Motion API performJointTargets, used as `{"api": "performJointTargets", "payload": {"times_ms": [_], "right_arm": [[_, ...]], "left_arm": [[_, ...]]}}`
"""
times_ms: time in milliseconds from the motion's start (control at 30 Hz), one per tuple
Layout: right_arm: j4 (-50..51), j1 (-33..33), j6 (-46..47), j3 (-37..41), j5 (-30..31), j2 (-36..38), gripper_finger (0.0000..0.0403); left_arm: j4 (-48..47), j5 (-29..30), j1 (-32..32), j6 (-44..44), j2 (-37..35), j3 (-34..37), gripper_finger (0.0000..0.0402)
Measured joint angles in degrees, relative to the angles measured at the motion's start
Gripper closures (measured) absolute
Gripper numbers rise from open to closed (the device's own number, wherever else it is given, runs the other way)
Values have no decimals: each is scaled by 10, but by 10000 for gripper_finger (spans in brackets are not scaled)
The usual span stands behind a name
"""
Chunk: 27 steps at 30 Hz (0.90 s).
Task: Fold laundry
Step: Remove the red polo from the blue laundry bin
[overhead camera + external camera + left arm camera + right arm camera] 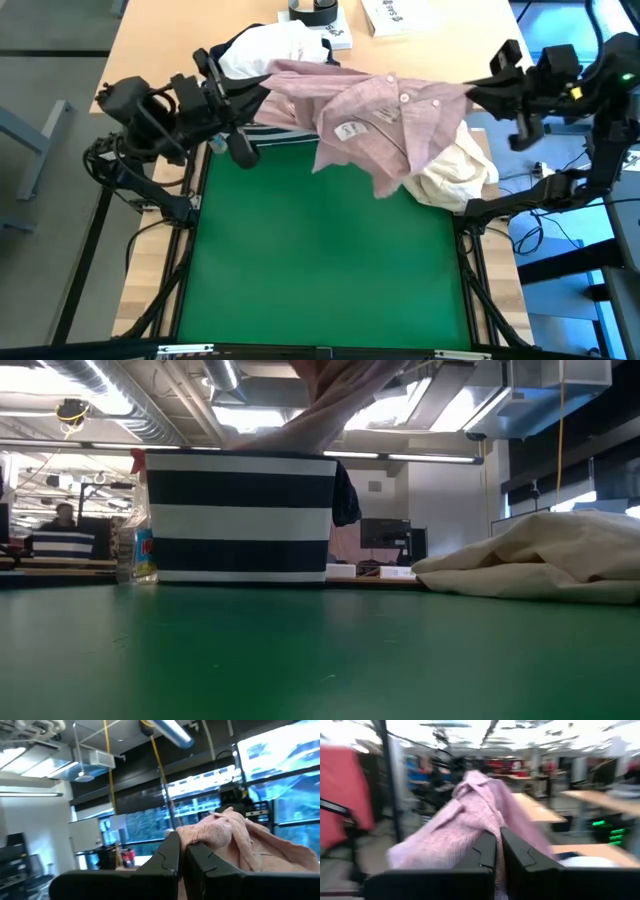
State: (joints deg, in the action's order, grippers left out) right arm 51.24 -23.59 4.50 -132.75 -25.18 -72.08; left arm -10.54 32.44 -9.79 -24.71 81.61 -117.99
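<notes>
Both grippers, left gripper [262, 88] and right gripper [470, 92], clamp the pale pink top [385, 115] aloft across the frame's top (spreading step); next, lowering flat.

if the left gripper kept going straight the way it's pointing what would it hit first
The left gripper is shut on the pink top and points across toward the right gripper, which holds the other end. It would push into the top first; depth is hard to judge.

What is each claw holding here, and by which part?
Both hold the pale pink top, stretched in the air between them: the left claw pinches one side edge, the right claw the opposite edge.
</notes>
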Motion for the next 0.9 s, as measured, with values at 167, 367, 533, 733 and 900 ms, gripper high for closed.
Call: {"api": "performJointTargets", "payload": {"times_ms": [167,367,533,733,900], "right_arm": [[-26,-1,150,0,-100,11,389],[-142,-1,316,1,-170,12,388],[-227,-1,334,1,-129,2,388],[-152,-1,334,-1,-106,1,388],[27,-1,276,-2,-116,18,388]], "left_arm": [[5,-72,9,22,11,-1,401],[79,-150,9,62,14,-1,401],[136,-200,9,98,15,-1,401],[96,-197,9,109,16,-2,396],[-52,-117,8,113,17,-5,396]]}}
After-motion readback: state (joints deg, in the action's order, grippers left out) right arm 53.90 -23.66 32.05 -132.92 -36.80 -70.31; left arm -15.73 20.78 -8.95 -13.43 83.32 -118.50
